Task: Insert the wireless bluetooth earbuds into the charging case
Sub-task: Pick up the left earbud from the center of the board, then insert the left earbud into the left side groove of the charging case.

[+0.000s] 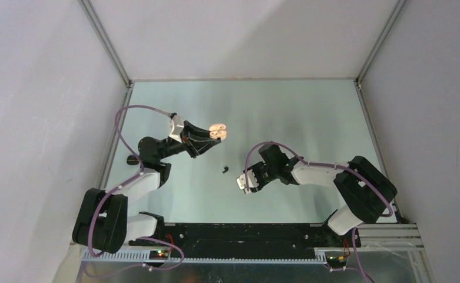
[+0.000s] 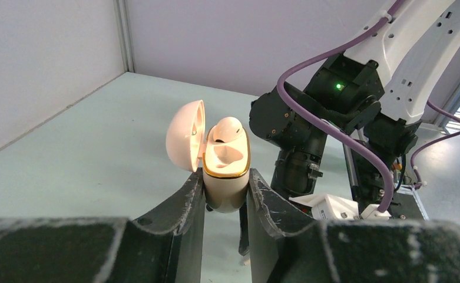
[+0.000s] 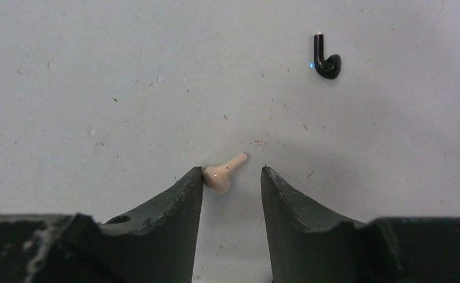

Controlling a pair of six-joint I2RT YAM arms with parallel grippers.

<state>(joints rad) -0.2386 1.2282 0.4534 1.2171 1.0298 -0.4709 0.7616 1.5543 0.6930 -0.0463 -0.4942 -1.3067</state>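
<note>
**Left arm.** The left gripper (image 1: 205, 139) is raised above the worktop (image 1: 286, 112) at the left of centre. Its fingers (image 2: 186, 200) are closed on the charging case (image 2: 226, 184), which is clamped by its lower body, one finger on each side. The case is held upright with its gold-rimmed opening facing up. The lid (image 2: 183, 134) is swung open to the left in the left wrist view. One cream-white earbud (image 2: 227, 128) is seated in the far well of the case. The near well is seen as an unfilled hollow.

**Right arm.** The right gripper (image 3: 232, 171) is lowered close to the worktop, right of centre, and is pointed downward. Its fingers are parted, with a clear gap between the tips. A second cream-white earbud (image 3: 220, 177) lies on the worktop within that gap. Its rounded head is touched by the finger on the left of the right wrist view. Its stem is angled up and to the right, apart from the other finger. This earbud is not clamped.

**Other items.** One black earbud (image 3: 326, 59) lies on the worktop beyond the right gripper, well apart from it, between the two arms.
</note>
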